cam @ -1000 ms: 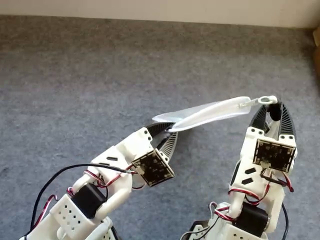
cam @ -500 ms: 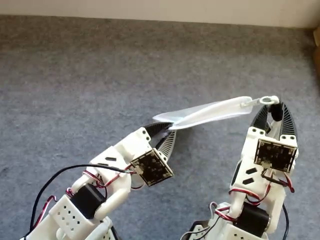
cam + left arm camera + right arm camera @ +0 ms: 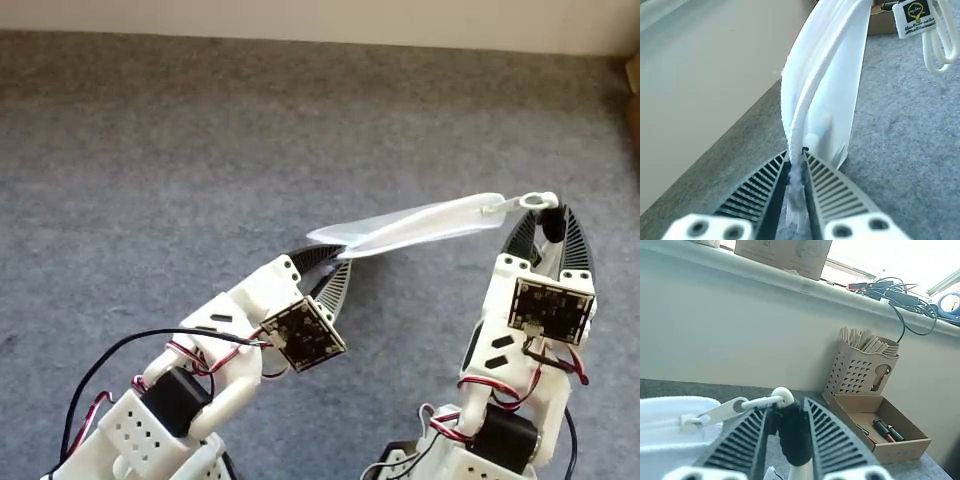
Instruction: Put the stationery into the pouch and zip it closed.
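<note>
White pouch (image 3: pixel 420 225) hangs in the air above the grey desk (image 3: pixel 200 150) in the high view, stretched between your 2 arms. The left gripper (image 3: pixel 335 262) is at its near, lower end. The right gripper (image 3: pixel 545 215) is just past its far end, where the pull loop (image 3: pixel 540 201) sticks out. Against 1 s ago, little has moved. The right arm has stayed in place and its fingers are no wider apart, and the last 0.5 s shows no shift either. The slider (image 3: pixel 490 209) sits at the pouch's far end, so you can judge the zip as run home or very nearly so.

From the left wrist view, the left fingers are clamped together on the pouch's end seam, with the zip line running away from them. Faint shapes show through the pouch wall, which I take for the stationery already inside.

From the right wrist view, the right fingers are closed on a black grip (image 3: pixel 790 430) that hangs off the pull loop, with the slider just beyond it at the pouch's end.

With both arms at rest and the slider at its stop, you are likely at the end of the zipping. What remains is to let go and set the pouch down on the desk.
</note>
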